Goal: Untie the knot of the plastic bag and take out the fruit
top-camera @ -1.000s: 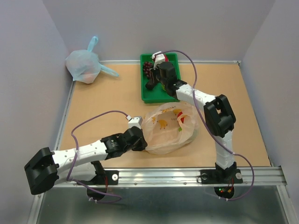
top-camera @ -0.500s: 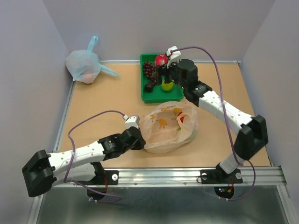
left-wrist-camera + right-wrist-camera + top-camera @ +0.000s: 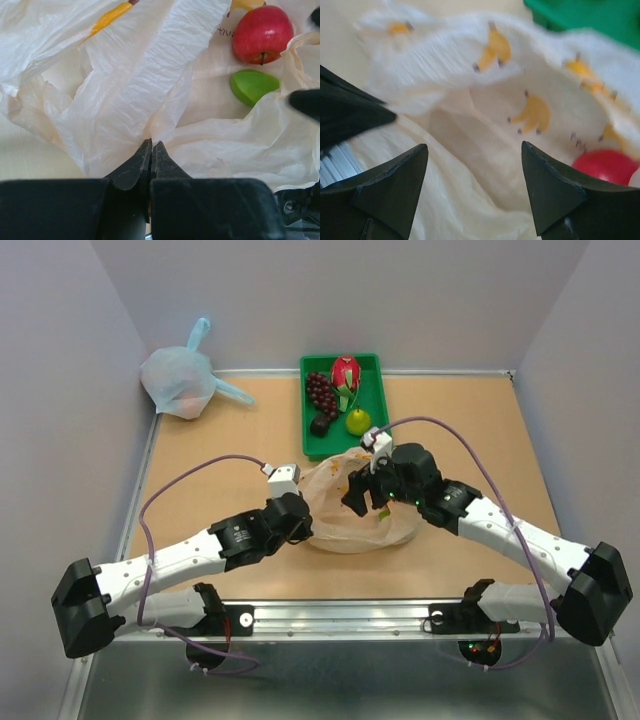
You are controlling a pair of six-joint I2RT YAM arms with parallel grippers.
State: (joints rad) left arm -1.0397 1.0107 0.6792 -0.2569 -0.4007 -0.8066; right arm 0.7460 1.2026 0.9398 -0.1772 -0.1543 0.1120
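Note:
The peach plastic bag (image 3: 340, 522) with banana prints lies open at the table's middle. My left gripper (image 3: 304, 527) is shut on its near-left edge, and the left wrist view shows the jaws (image 3: 151, 146) pinching the film. Inside the bag lie a red apple (image 3: 262, 34) and a green piece (image 3: 252, 86). My right gripper (image 3: 362, 494) is open and empty over the bag's mouth (image 3: 475, 150); the apple (image 3: 605, 167) shows to its right. Grapes (image 3: 320, 390), a dragon fruit (image 3: 347, 371) and a yellow-green fruit (image 3: 358, 422) lie in the green tray (image 3: 376, 385).
A knotted pale blue bag (image 3: 180, 380) sits at the back left corner. The green tray's corner (image 3: 590, 15) is just beyond the peach bag. Grey walls close in the left, back and right. A metal rail (image 3: 350, 618) runs along the near edge.
My right gripper has swung from over the green tray back to the bag's mouth, leaving the yellow-green fruit in the tray. My left gripper still holds the bag's edge.

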